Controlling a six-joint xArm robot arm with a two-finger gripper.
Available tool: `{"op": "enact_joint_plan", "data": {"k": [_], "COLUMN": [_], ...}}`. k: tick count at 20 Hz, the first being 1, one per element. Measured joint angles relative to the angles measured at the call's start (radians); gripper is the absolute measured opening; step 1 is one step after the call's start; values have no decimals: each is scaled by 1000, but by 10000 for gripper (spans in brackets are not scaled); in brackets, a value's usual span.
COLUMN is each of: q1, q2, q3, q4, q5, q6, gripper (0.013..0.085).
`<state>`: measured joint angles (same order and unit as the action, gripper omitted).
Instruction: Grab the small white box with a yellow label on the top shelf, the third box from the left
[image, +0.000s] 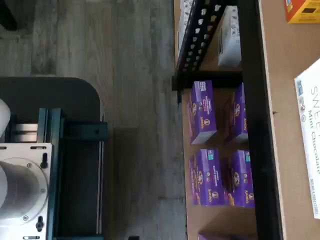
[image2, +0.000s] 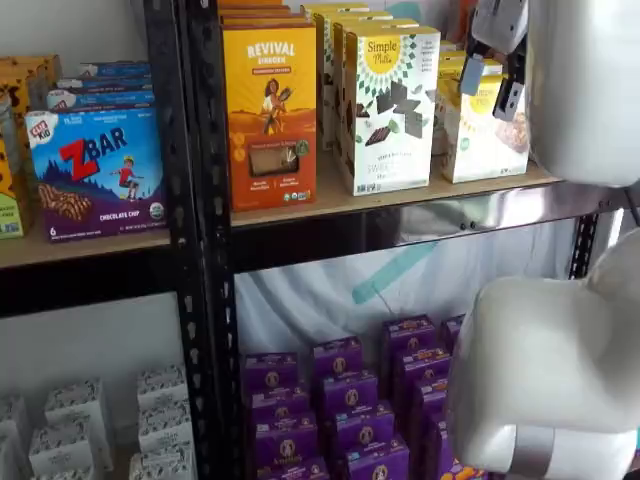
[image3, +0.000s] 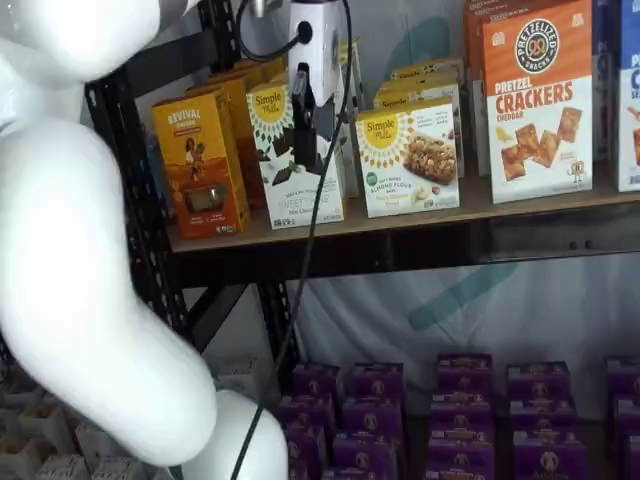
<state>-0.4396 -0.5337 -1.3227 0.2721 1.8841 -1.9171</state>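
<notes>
The small white box with a yellow label (image3: 408, 160) stands on the top shelf between a taller white mint-chocolate box (image3: 290, 190) and a pretzel crackers box. It also shows in a shelf view (image2: 482, 135). My gripper (image2: 491, 82) hangs out in front of the shelf with a gap between its black fingers, holding nothing. In a shelf view it overlaps the small box's upper part. In a shelf view my gripper (image3: 312, 120) lies over the mint-chocolate box. The small box is out of the wrist view.
An orange Revival box (image2: 270, 110) stands left of the mint-chocolate box (image2: 388, 105). A pretzel crackers box (image3: 538, 100) stands to the right. Purple boxes (image2: 345, 410) fill the lower shelf. A black upright (image2: 190, 200) divides the bays. The wrist view shows the mint-chocolate box (image: 310, 145) and wood floor (image: 125, 50).
</notes>
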Motion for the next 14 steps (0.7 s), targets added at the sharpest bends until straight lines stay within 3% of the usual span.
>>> {"op": "enact_joint_plan", "data": {"k": [4,8,14], "q1": [14,-3,-45], "q2": [84,106,106], "q3": [-122,-165,-178], "q4": [-42,-29,28], "q5": [147,177,155], "q6": [6,0,-13], "gripper": [850,850,850]}}
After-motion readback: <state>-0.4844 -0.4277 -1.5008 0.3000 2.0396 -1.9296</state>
